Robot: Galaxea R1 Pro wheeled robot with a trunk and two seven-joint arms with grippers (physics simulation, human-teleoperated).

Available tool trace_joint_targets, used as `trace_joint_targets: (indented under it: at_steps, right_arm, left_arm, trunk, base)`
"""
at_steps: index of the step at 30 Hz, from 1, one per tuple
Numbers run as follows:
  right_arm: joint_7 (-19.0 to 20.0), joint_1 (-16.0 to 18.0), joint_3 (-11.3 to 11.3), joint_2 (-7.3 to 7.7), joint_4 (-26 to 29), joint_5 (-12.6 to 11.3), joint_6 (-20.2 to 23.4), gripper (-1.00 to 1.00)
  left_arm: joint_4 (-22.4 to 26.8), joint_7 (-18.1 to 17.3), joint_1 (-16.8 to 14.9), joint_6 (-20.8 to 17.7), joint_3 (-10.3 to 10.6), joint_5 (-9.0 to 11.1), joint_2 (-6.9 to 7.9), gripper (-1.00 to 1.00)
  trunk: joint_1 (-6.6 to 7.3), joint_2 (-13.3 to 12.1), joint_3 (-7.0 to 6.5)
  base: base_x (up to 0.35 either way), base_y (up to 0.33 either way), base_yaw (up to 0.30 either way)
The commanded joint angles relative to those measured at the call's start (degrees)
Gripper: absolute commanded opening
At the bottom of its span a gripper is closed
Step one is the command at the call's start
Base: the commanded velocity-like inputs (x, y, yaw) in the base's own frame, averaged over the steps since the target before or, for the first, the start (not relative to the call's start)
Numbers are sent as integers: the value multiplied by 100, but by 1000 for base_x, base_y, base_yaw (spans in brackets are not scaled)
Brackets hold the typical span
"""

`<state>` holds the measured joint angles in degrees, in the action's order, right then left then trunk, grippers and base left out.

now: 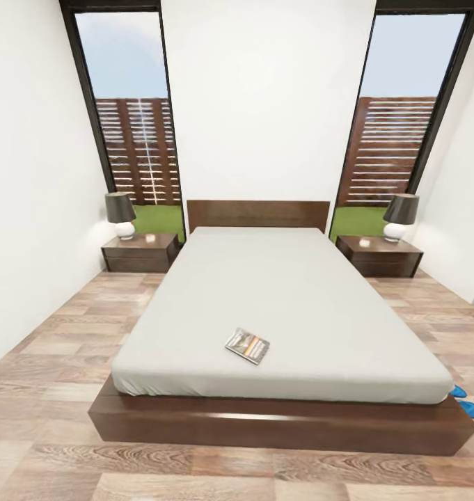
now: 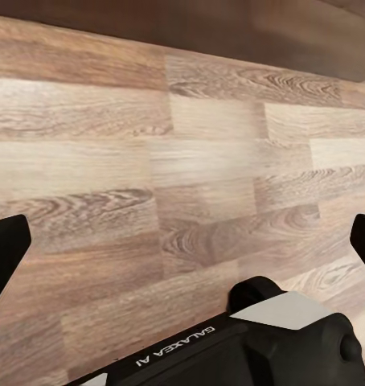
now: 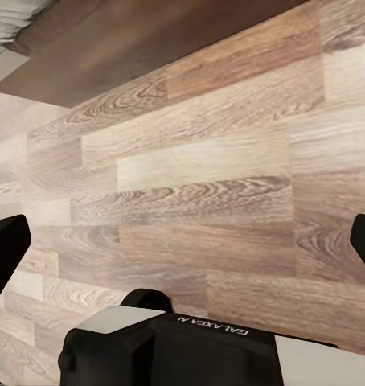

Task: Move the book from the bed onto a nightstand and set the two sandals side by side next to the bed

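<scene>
Floor planks lie under both my spread, empty fingers. Book rests on the bed; blue sandals at four o'clock.

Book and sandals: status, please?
Both grippers open, empty, over floor. Book on bed near its foot. Sandals on floor at bed's right foot corner. Nothing blocking.

White walls, wood-plank floor, tall windows, two lamps

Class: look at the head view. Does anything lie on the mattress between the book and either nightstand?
Nothing visible does. The book lies alone near the bed's foot; bare mattress runs toward both nightstands, each carrying a lamp.
</scene>
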<state>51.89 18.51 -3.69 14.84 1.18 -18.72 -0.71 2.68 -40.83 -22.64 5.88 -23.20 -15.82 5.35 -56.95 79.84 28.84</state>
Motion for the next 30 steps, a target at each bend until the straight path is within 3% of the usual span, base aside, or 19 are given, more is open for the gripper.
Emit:
trace_joint_targets:
  at_steps: [1, 23, 30]
  right_arm:
    - [18, 4, -36, 1, -5, 26, -7, 100]
    - [18, 4, -36, 1, -9, 26, -7, 100]
    - [14, 4, -36, 1, -9, 26, -7, 100]
  left_arm:
    - [-4, -6, -4, 44, -35, -61, 1, 100]
    - [-4, -4, -4, 44, -35, -61, 1, 100]
    - [-4, -10, -4, 44, -35, -61, 1, 100]
  trunk:
    - [-2, 3, 6]
    - [-2, 3, 6]
    - [-2, 3, 6]
  base:
    - [235, 0, 17]
    - [309, 0, 2]
    - [97, 0, 0]
